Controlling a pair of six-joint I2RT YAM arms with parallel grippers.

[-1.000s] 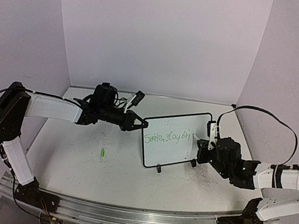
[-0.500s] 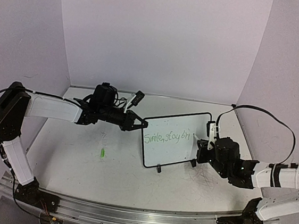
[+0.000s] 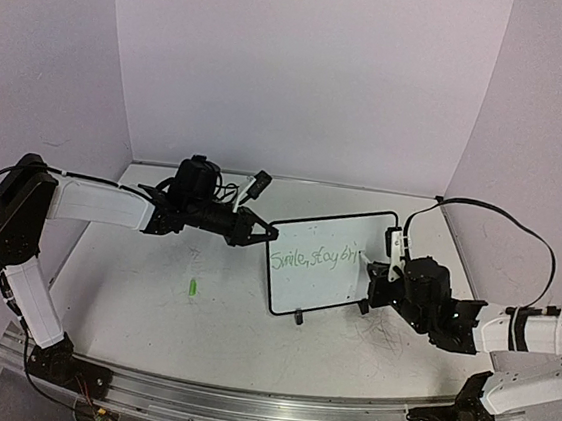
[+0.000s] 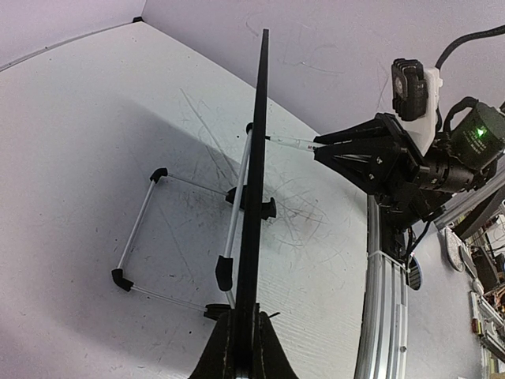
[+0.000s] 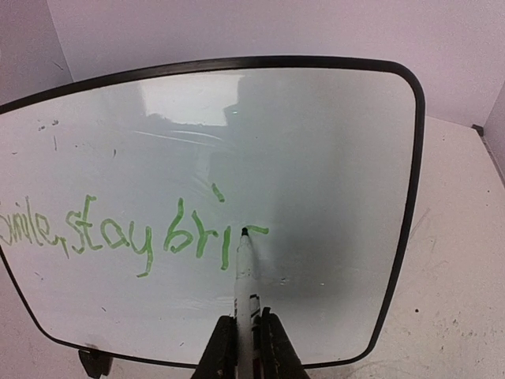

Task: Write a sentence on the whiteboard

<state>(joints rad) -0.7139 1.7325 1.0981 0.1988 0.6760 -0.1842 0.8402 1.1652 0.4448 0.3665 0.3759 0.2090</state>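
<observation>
The whiteboard (image 3: pixel 321 293) stands tilted on its feet at mid-table. My left gripper (image 3: pixel 265 233) is shut on its left edge, and the left wrist view shows the board (image 4: pixel 257 158) edge-on between those jaws (image 4: pixel 243 351). My right gripper (image 3: pixel 379 272) is shut on a white marker (image 5: pixel 246 276). The marker's tip touches the board (image 5: pixel 331 134) just right of the green sentence (image 5: pixel 142 237), which reads "Smile, stay bri" followed by a short fresh stroke. The same sentence (image 3: pixel 316 259) shows small in the top view.
A small green cap (image 3: pixel 193 287) lies on the table left of the board. Grey scribbles (image 3: pixel 384 338) mark the tabletop near the right arm. The board's wire stand (image 4: pixel 138 229) reaches out behind it. The metal rail (image 3: pixel 240 405) runs along the near edge.
The right gripper and marker have edged slightly along the board's face as the writing grows. The left arm and the board have stayed still.
</observation>
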